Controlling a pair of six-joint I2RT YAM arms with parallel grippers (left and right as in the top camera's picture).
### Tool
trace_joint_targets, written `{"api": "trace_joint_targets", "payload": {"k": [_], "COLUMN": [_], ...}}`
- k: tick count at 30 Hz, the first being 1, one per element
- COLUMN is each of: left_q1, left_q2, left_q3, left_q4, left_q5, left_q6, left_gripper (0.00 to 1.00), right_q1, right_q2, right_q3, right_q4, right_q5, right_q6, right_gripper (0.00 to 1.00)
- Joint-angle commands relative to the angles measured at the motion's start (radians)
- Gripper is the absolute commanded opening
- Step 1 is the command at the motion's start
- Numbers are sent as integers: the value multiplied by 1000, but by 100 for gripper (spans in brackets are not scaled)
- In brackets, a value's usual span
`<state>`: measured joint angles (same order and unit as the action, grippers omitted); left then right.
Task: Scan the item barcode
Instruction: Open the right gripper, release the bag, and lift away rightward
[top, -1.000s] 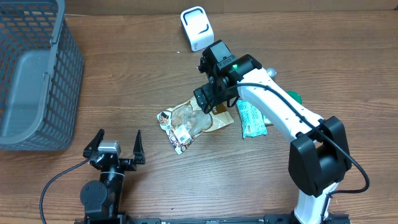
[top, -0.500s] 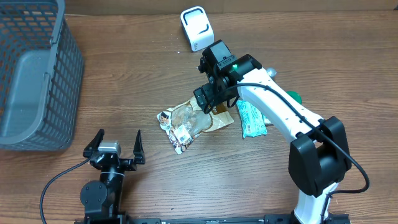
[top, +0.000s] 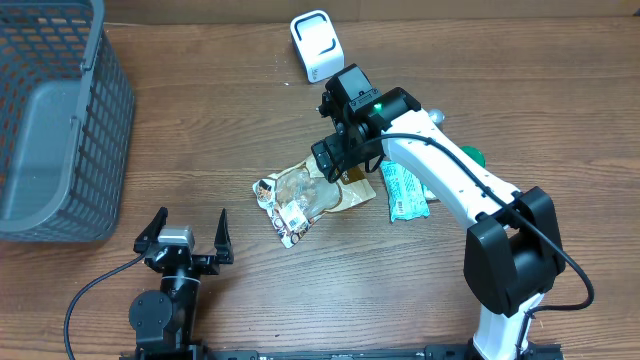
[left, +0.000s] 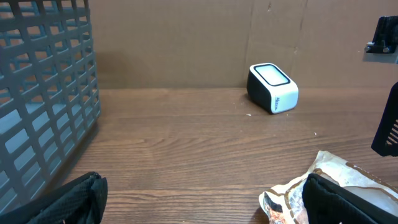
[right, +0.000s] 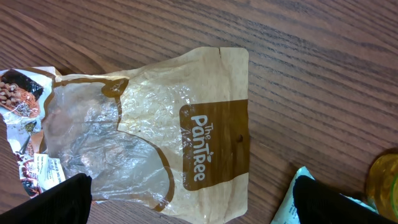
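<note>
At the left edge of the table (top: 210, 130) stands a grey mesh basket (top: 60, 120). Near the front, the left gripper (top: 186, 235) rests with fingers spread, holding nothing. At centre lies a crumpled brown-and-clear pouch (top: 300, 195), printed "The PanTree". A white scanner (top: 317, 45) stands well behind it. The right gripper (top: 338, 160) hovers over the pouch's right end, jaws wide apart. Just right lies a green-and-white packet (top: 405, 190), print unreadable.

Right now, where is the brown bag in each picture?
Overhead: bag at centre.
Left wrist: bag at bottom right.
Right wrist: bag fills the middle.
Shared landmark: the bag's printed end, leftmost in every view.
</note>
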<state>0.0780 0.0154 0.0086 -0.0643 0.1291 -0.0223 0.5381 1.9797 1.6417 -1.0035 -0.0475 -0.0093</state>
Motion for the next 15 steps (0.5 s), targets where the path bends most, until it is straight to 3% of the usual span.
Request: {"api": "trace_joint_targets", "payload": {"k": [1,15], "left_q1": [-6,-6], "left_q2": [-12,-11], "left_q3": [-4,-4], "left_q4": [-4,-4], "left_q5": [-13,-13], "left_q6": [16,16], "left_gripper": [100,100], "right_q1": [-2,-7], "right_q2": [11,-13], "right_q3": [-5,-5], "right_q4": [5,4], "right_q5": [2,32], "right_q6": [6,6], "right_gripper": [100,100]}}
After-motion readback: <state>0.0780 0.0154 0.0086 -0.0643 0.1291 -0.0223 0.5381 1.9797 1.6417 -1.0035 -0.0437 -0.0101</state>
